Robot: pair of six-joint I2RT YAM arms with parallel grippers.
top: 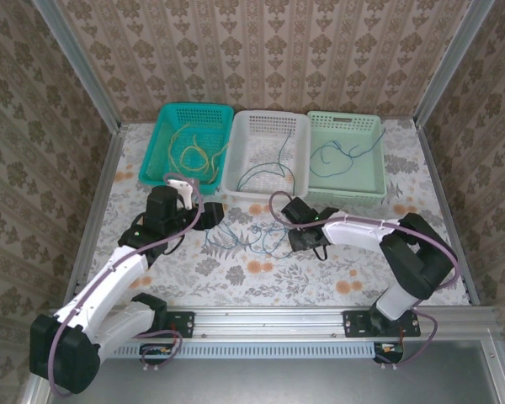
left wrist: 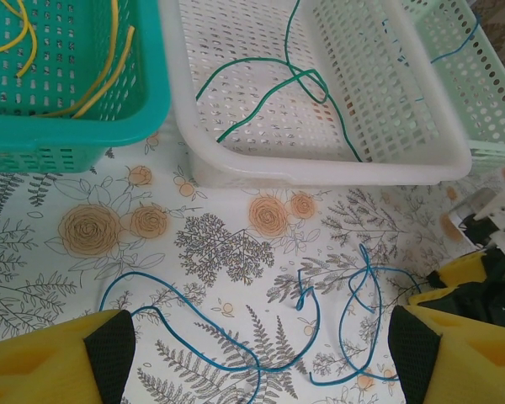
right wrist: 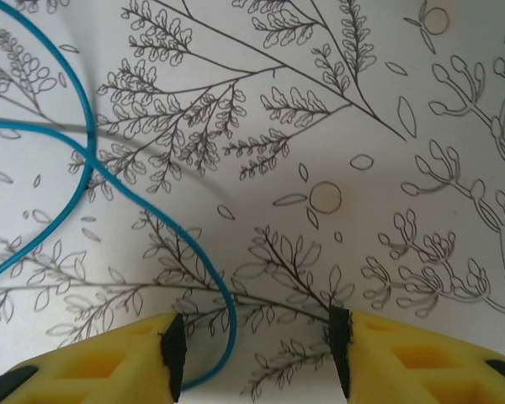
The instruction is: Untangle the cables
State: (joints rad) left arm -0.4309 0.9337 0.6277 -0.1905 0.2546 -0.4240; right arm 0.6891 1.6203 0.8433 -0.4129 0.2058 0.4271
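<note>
Straddling the blue cable [right wrist: 88, 158] at the middle of the table [top: 236, 273], the right end effector [right wrist: 257, 353] stood half-wide, the strand just beside one pad [right wrist: 172, 353]. A pinch there could miss it or drag it into a tighter knot. The left end effector [left wrist: 261, 349] hung wide, empty.

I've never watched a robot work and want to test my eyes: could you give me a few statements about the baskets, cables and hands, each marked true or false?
1. The teal basket holds yellow cables. True.
2. The white basket is empty. False: green cables lie in it.
3. Blue cables lie on the table in front of the baskets. True.
4. The right hand grips a yellow cable. False: a blue cable runs through its open gap, unclamped.
5. The left hand is shut. False: it is open above the table.
</note>
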